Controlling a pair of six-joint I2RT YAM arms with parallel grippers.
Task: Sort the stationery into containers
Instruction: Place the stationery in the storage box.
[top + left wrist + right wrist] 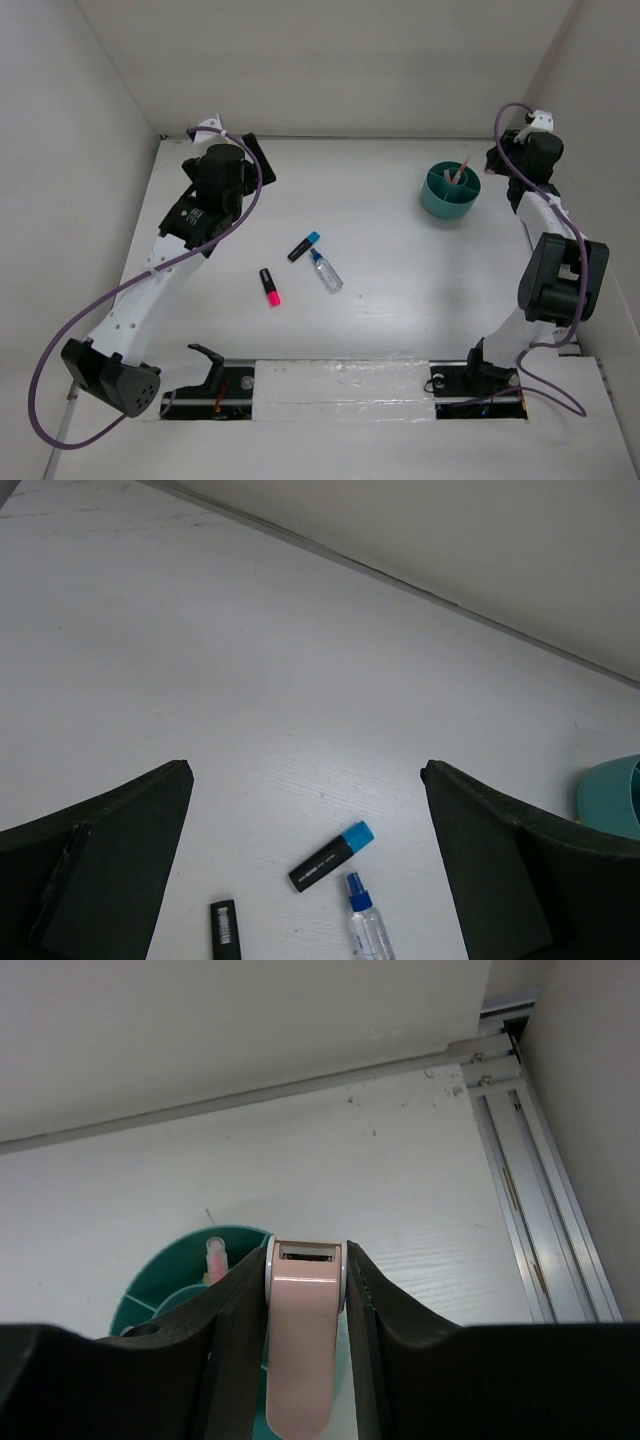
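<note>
Your right gripper (305, 1255) is clamped on the pink eraser (302, 1360), poised just above the teal organiser (165, 1280); this reads as the drop-off step. Next you would centre it over one compartment and let go. Your left gripper (305, 770) gapes empty above the blue-capped marker (331, 856) and bottle (368, 930) lying on the table (250, 680).
</note>
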